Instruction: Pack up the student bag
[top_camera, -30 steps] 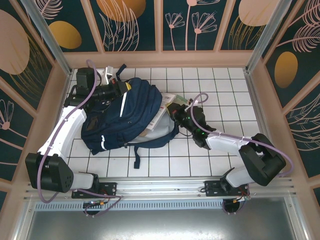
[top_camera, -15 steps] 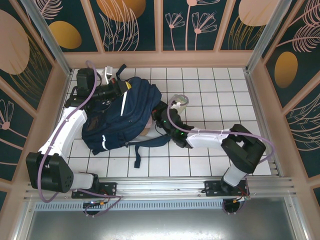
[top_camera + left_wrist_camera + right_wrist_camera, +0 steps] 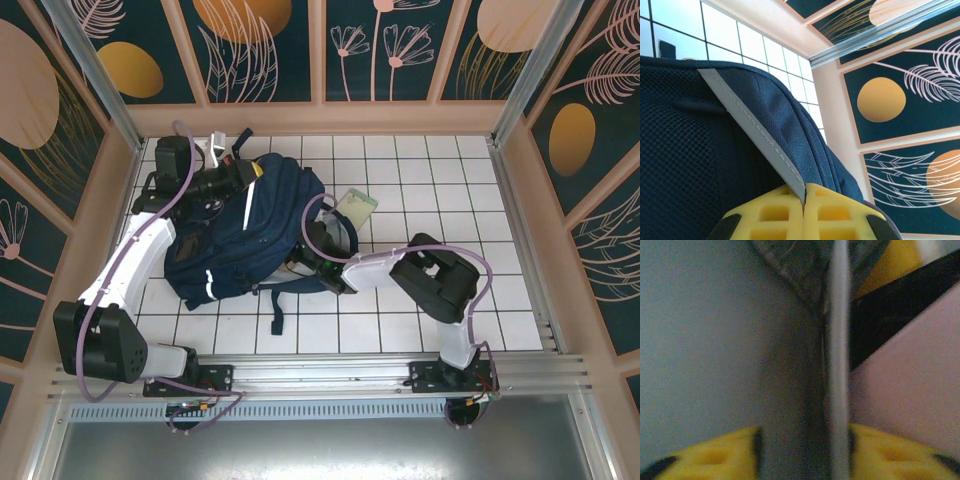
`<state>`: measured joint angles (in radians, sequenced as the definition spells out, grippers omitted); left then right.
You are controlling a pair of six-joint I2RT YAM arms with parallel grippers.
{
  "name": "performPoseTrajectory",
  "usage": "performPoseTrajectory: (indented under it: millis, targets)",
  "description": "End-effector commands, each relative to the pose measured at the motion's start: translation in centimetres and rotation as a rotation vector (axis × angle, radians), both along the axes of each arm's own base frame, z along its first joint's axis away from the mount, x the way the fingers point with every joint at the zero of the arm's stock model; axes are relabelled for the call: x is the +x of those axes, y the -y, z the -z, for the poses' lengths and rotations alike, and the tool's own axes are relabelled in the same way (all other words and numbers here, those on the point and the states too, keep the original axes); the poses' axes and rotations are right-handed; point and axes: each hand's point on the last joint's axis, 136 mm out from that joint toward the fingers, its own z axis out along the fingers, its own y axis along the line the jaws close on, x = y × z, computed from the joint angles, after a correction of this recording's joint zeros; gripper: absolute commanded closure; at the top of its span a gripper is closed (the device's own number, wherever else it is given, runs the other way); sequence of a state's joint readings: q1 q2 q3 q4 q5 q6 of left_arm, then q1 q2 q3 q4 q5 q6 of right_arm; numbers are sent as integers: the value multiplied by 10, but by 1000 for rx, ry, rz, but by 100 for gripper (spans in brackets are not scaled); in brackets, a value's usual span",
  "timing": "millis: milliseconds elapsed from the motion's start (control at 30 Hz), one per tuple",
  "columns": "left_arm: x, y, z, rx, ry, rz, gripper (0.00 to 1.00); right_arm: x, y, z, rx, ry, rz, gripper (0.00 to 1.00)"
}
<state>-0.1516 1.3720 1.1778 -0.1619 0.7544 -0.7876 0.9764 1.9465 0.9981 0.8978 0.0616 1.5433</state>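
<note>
The navy student bag (image 3: pixel 250 225) lies on the white tiles at the left, its opening facing right. At the bag's top edge, my left gripper (image 3: pixel 236 181) is shut, its yellow fingers (image 3: pixel 775 215) pinching the navy fabric beside a white reflective stripe (image 3: pixel 752 135). My right arm reaches left, with its wrist (image 3: pixel 326 266) at the bag's opening and the fingers hidden inside. In the right wrist view, my right gripper (image 3: pixel 804 442) stands open. A thin pale edge (image 3: pixel 839 365) of something flat stands in the gap, close to the right finger (image 3: pixel 890 450).
A pale green and white packet (image 3: pixel 357 205) lies on the tiles just right of the bag. A dark strap (image 3: pixel 274 308) trails from the bag toward the near edge. Inside the bag a grey surface (image 3: pixel 705 340) and a pink one (image 3: pixel 910 390) flank the gripper.
My right arm has swung left and pushed its gripper, with the flat thing, into the bag's opening. Its jaws have parted. The left arm has stayed put.
</note>
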Motion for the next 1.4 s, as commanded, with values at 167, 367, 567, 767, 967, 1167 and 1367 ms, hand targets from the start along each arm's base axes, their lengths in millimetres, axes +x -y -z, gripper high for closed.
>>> performPoseTrajectory:
  millis: [167, 367, 567, 767, 967, 1167, 1367]
  targets:
    - [3, -1, -81, -4, 309, -6, 100, -19, 16, -42, -122, 195, -143, 17]
    - [2, -8, -87, 6, 321, -33, 100, -20, 43, -34, -227, 199, -124, 10]
    - [1, -17, -90, 44, 330, -83, 100, -22, 61, -37, -322, 252, -106, 9]
    - [1, -33, -95, 62, 333, -166, 100, -24, 85, -55, -392, 351, -87, 10]
    - [-3, -39, -102, 81, 352, -194, 100, -18, 110, -60, -415, 365, -61, 15]
    - [-12, -19, -111, -4, 371, -59, 100, -5, 110, -44, -599, 332, -111, 21]
    - [-1, -52, -96, 211, 367, -236, 100, 20, 154, -47, -737, 293, 24, 22]
